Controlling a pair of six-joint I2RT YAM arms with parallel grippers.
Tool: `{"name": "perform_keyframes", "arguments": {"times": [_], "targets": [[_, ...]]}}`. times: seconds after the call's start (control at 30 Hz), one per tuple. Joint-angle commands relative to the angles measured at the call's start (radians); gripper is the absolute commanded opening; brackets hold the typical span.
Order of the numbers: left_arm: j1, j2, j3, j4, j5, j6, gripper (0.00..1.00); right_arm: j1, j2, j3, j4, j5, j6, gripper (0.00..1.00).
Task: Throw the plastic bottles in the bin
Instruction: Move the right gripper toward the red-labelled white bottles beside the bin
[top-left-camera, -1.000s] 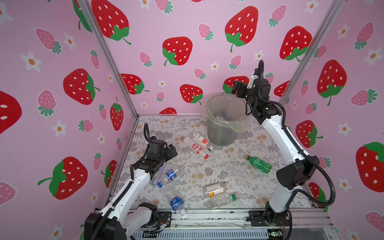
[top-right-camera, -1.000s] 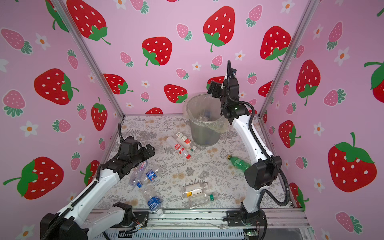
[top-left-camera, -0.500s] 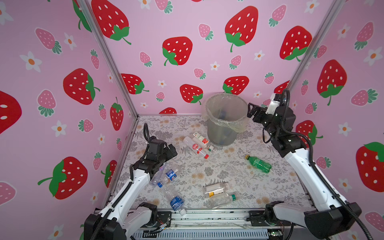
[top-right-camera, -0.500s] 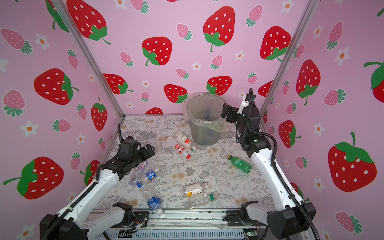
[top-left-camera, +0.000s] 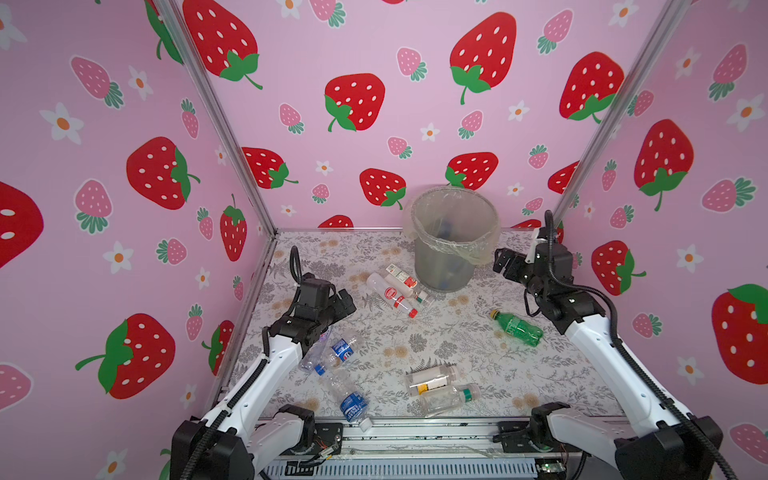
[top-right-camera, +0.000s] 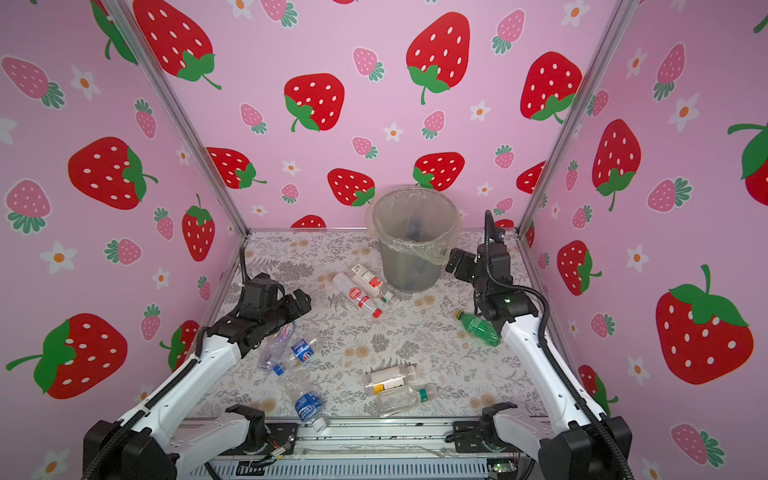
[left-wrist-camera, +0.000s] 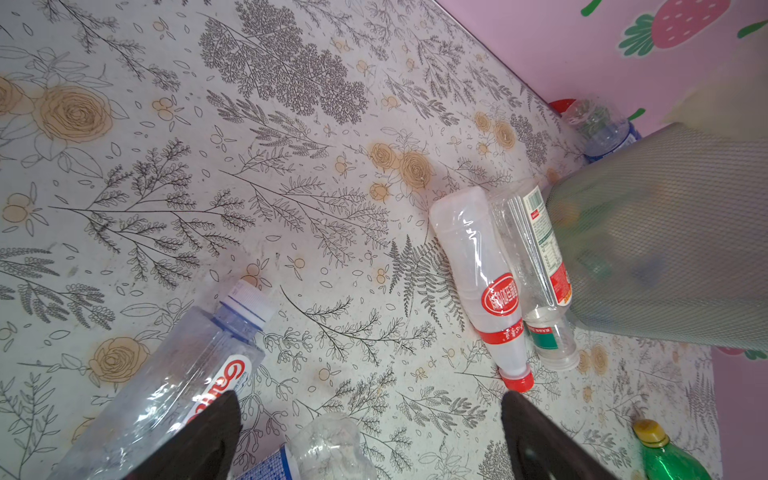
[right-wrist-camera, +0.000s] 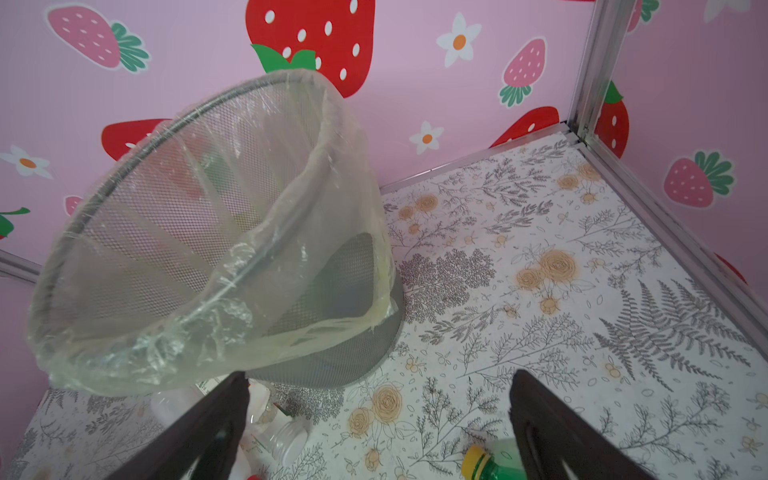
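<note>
Nine-odd plastic bottles (top-left-camera: 390, 293) lie loose on the table (top-left-camera: 457, 345), the bin (top-left-camera: 440, 266) stands at its back edge, and both grippers are spread wide and empty.
We see a green bottle (top-left-camera: 517, 328) near the right edge, red-labelled ones (top-left-camera: 401, 276) just beside the bin, a clear pair (top-left-camera: 338, 351) by the left gripper (top-left-camera: 348, 302), and three by the front edge. The right gripper (top-left-camera: 505, 264) hangs just beside the liner (top-left-camera: 478, 255). Risks we flag: a finger snags the liner and tips the light bin; the touching pair squirts apart under a pinch; the blue-label bottle (top-left-camera: 352, 405) pokes over the front edge and could roll off.
</note>
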Motion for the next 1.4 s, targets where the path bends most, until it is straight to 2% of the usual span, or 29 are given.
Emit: {"name": "perform_keyframes", "arguments": {"times": [0.0,0.13,0.23,0.33,0.6,0.77,0.83,0.9,1.07,1.2,1.37], "targets": [[0.006,-0.001,0.013,-0.011,-0.005,-0.013,0.99,-0.013,-0.021,-0.032,-0.056,0.032,0.053,0.99],[0.006,0.004,0.024,-0.037,-0.02,-0.023,0.99,-0.022,-0.019,-0.061,-0.12,0.077,0.147,0.99],[0.006,0.012,0.031,-0.047,-0.03,-0.028,0.99,-0.033,-0.008,-0.062,-0.211,0.155,0.268,0.99],[0.005,0.019,0.033,-0.052,-0.029,-0.029,0.99,-0.041,0.002,-0.068,-0.243,0.166,0.308,0.99],[0.006,0.019,0.027,-0.046,-0.015,-0.038,0.99,-0.061,0.025,-0.094,-0.19,0.065,0.292,0.99],[0.005,0.034,0.046,-0.044,-0.018,-0.032,0.99,-0.063,0.032,-0.154,-0.042,-0.112,0.155,0.99],[0.006,0.046,0.061,-0.043,-0.021,-0.031,0.99,-0.049,0.02,-0.215,0.031,-0.164,0.155,0.99],[0.007,0.059,0.079,-0.044,-0.021,-0.031,0.99,-0.008,0.021,-0.239,0.043,-0.136,0.155,0.99],[0.014,0.092,0.107,-0.04,-0.027,-0.018,0.99,0.167,0.036,-0.222,0.044,-0.013,0.129,0.99],[0.029,0.109,0.115,-0.039,-0.027,-0.017,0.99,0.263,0.068,-0.206,0.07,0.003,0.123,0.99],[0.057,0.129,0.126,-0.031,-0.011,-0.014,0.99,0.441,0.155,-0.171,0.165,0.059,0.1,0.99]]}}
